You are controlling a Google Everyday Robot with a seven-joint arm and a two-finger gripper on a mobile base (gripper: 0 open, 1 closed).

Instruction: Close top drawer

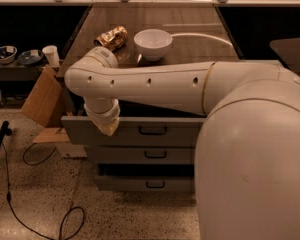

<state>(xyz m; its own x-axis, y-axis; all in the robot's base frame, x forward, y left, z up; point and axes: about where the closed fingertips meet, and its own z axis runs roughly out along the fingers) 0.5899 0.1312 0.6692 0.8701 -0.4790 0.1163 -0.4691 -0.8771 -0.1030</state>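
Observation:
The top drawer [185, 132] is the uppermost of three grey drawers, with a small dark bar handle [152, 130] at its centre. It stands pulled out, its front further forward than the two lower fronts. My gripper [109, 129] hangs from the white arm's wrist, pointing down. It is against the left part of the top drawer's front, left of the handle. The big white arm crosses the view from the right and hides the drawer's right end and most of its inside.
The middle drawer [140, 155] and bottom drawer [140, 184] sit below. On the counter [200, 29] are a white bowl [153, 43] and a crumpled gold bag [111, 37]. Cardboard [42, 101] leans at the left. A black cable [50, 219] lies on the floor.

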